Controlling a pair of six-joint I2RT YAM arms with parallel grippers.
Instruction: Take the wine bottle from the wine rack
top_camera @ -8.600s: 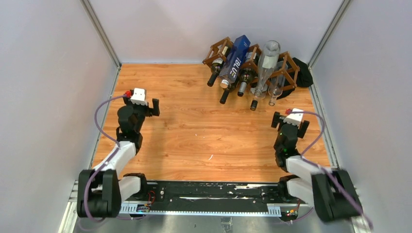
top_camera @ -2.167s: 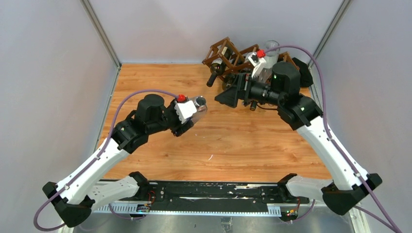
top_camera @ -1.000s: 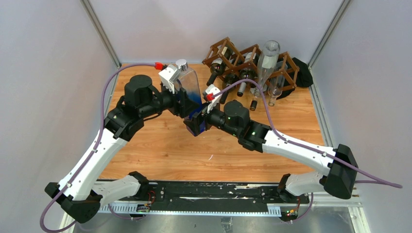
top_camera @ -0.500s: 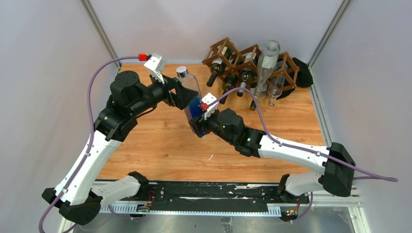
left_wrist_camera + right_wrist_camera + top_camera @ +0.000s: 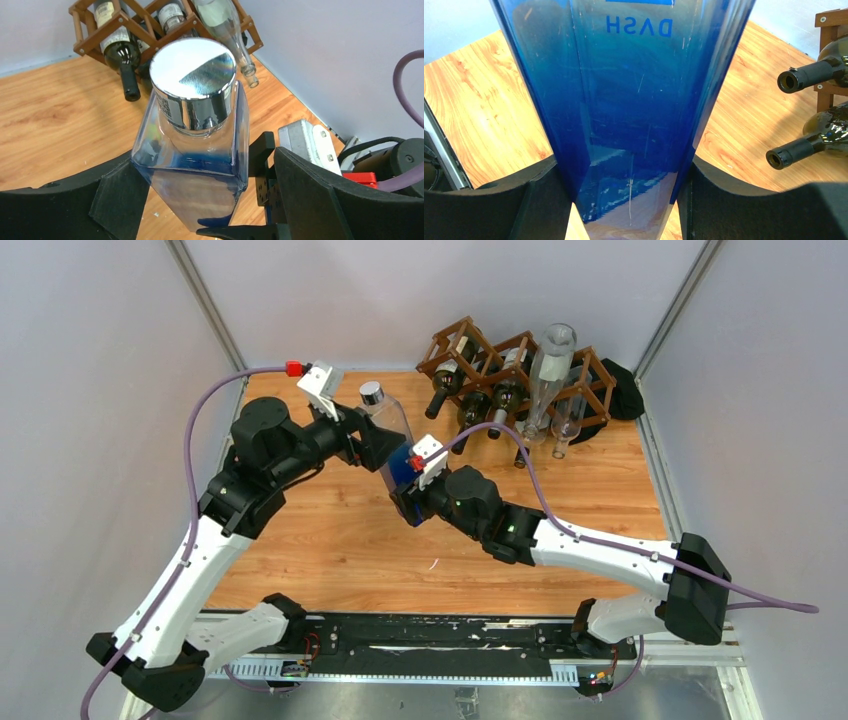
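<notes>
The wine bottle [image 5: 392, 432] is square, blue-tinted glass with a shiny silver cap, well left of the wine rack [image 5: 470, 340]. My right gripper [image 5: 408, 488] is shut on its lower part, with both pads pressed against the blue sides of the bottle [image 5: 629, 100]. My left gripper [image 5: 378, 438] stands open around the bottle's shoulder [image 5: 200, 145]. Its left finger [image 5: 120, 195] sits close to the glass, and a gap shows at its right finger [image 5: 305, 195]. The dark brown lattice rack [image 5: 90, 37] stands at the back.
Several dark bottles [image 5: 470, 405] and a clear bottle [image 5: 548, 370] lie in the rack, necks pointing at the table's middle. A black object [image 5: 625, 390] sits behind the rack's right end. Grey walls close in the wooden table [image 5: 560, 490] on three sides.
My left gripper has opened off the bottle and eased back to the left. My right gripper, open around the bottle's lower part a second ago, has shut on it.
</notes>
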